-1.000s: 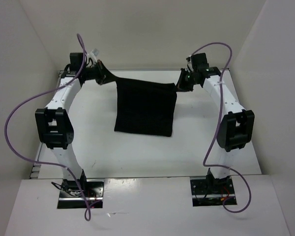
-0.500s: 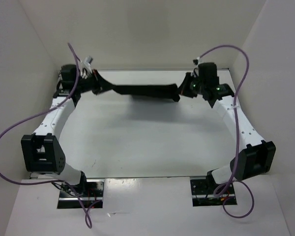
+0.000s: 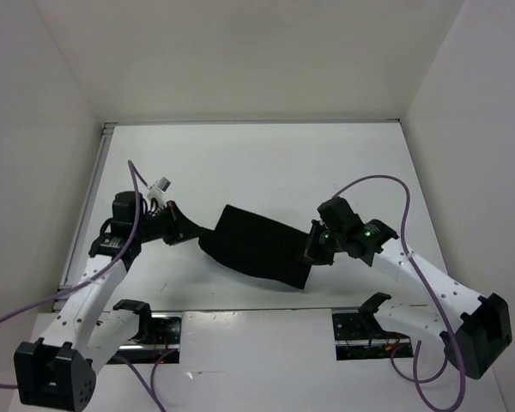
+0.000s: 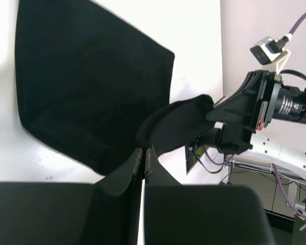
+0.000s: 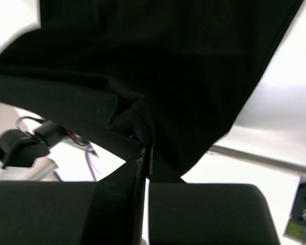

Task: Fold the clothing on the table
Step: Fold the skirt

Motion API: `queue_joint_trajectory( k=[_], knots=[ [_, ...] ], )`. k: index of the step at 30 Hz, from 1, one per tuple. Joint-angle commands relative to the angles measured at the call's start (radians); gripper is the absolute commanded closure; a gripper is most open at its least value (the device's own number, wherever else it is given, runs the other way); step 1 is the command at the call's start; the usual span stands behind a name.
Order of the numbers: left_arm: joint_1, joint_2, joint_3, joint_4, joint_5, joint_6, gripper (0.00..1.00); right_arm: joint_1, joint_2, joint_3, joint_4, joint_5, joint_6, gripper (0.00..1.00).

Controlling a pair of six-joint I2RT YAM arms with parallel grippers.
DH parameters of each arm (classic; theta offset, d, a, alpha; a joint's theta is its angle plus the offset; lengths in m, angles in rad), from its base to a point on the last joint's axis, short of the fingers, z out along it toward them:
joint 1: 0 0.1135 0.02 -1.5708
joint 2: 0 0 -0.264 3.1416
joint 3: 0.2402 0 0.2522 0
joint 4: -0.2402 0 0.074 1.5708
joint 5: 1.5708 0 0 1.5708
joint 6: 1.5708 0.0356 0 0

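Top view, left to right:

- Left arm folded low in the lower left of the frame, purple cable (image 3: pixel 136 206) looping over it.
- left gripper (image 3: pixel 182 232) sits left of centre with its tips at the left end of the clothing (image 3: pixel 262 247). In the left wrist view the jaws are pressed together, pinching a bunched bit of black fabric right at the tips.
- Clothing is one black piece in the lower middle of the frame, over the near part of the table (image 3: pixel 266 163), spanning between the two grippers. It slants from upper left to lower right, and its lower right corner stops a little short of the table's near edge. In the left wrist view the main panel hangs over the white surface, with the gripped edge up at the fingers.
- right gripper (image 3: pixel 313 245) sits right of centre, touching the right end of the fabric. In the right wrist view the jaws are pressed together with a fold of fabric caught between them; the rest drapes away above, filling most of that frame.
- Right arm stretches low to the lower right corner, green light lit near the wrist.

Far half of the table shows plain white.
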Motion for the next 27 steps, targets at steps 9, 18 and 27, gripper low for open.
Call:
queue_joint_trajectory(
  k=[9,18,27],
  knots=[
    [-0.005,0.157,0.044,0.063,-0.084,-0.001,1.0,-0.003,0.024,0.015,-0.102,0.148,0.161,1.0],
    [-0.027,0.418,0.185,0.187,-0.097,0.005,1.0,-0.003,0.084,0.005,-0.102,0.231,0.221,1.0],
    [-0.091,0.584,0.25,0.231,-0.138,-0.006,1.0,-0.003,0.15,0.039,-0.102,0.317,0.248,1.0]
  ],
)
